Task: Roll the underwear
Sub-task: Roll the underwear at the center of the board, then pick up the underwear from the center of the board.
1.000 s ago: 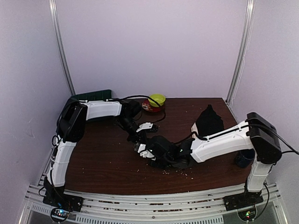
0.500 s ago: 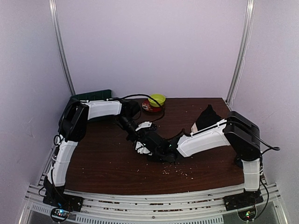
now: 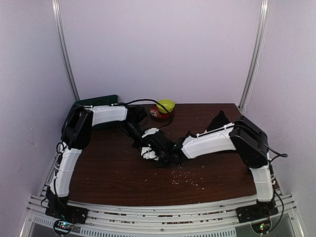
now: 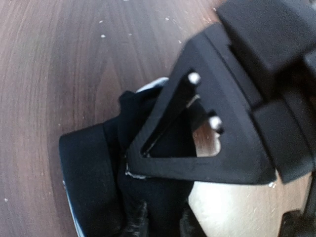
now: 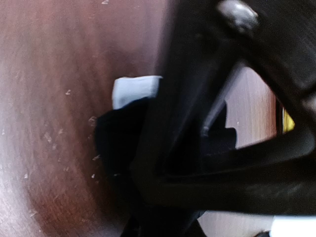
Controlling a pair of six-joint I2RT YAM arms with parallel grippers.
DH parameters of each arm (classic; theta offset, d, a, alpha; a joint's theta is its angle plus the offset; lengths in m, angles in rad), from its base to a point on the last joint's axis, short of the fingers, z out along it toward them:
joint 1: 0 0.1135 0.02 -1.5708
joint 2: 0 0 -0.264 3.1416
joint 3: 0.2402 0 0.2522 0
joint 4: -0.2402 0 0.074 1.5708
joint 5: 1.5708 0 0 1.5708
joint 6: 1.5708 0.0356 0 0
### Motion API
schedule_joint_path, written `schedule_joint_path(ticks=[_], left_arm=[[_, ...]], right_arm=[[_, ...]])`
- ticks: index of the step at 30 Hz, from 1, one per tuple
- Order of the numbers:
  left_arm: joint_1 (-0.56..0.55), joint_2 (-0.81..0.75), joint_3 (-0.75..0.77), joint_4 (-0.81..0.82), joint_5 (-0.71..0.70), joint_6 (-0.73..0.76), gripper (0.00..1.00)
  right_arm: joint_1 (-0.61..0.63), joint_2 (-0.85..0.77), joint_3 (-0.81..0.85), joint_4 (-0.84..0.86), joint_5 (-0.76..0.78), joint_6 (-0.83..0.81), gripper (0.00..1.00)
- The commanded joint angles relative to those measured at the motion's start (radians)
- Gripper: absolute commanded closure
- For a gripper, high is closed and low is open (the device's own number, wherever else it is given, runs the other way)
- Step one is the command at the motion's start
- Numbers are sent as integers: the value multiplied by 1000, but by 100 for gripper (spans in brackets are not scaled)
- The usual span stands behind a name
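Observation:
A bunched underwear (image 3: 150,149), black with white trim, lies mid-table with both grippers meeting on it. My left gripper (image 3: 143,144) comes in from the back left. In the left wrist view its fingertips (image 4: 136,222) sit close together with black underwear (image 4: 91,168) filling the gap. My right gripper (image 3: 159,154) reaches in from the right, and its black triangular finger (image 4: 197,148) crosses the left wrist view. The right wrist view shows dark underwear (image 5: 116,138) with a white edge packed between that gripper's jaws. A second black underwear (image 3: 220,126) stands heaped at the back right.
A yellow-green bowl (image 3: 167,104) and a red dish (image 3: 157,113) sit at the back centre, with a cable running past them. A dark green box (image 3: 97,101) is at the back left corner. Crumbs (image 3: 183,178) dot the brown table (image 3: 108,173) toward the front.
My right arm has shifted slightly left and back and its jaws have closed on the garment. My left gripper stayed put, its jaws slightly looser.

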Motion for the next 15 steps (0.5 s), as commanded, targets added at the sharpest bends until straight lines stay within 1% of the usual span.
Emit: schedule_joint_path(ticks=[1, 2, 4, 6, 9, 11, 12, 15], left_arm=[[9, -22, -119, 21, -201, -2, 68], [10, -52, -141, 39, -193, -4, 61], [19, -103, -160, 66, -173, -10, 47], [28, -131, -159, 71, -159, -10, 37], [32, -137, -140, 64, -142, -26, 23], [33, -122, -111, 35, -120, -29, 7], [32, -112, -91, 13, -106, -29, 2], [34, -102, -61, -26, -55, -30, 2]], right_arm=[[-16, 53, 41, -148, -131, 33, 98], [-15, 50, 39, -160, -136, 40, 100], [-10, 39, 25, -172, -129, 49, 100], [-3, 20, 2, -170, -119, 51, 100], [9, -10, -28, -160, -102, 54, 100], [16, -20, -36, -160, -96, 56, 100], [20, -20, -36, -159, -93, 57, 100], [27, -9, -29, -166, -73, 59, 100]])
